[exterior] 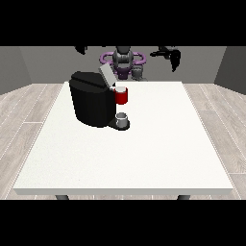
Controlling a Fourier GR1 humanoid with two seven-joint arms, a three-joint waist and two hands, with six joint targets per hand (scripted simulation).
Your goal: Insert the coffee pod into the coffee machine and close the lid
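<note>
Matt black plastic coffee machine (90, 103), smooth white table (144, 153), pale wood-plank floor (29, 110).

A plain indoor room is showing: grey walls (230, 67) and pale plank flooring (29, 110) are surrounding the large white surface (125, 153).

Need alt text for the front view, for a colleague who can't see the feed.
A black coffee machine stands on a white table, its lid raised, a small grey cup on its base. Behind it, the robot holds both hands up, away from the machine.
</note>
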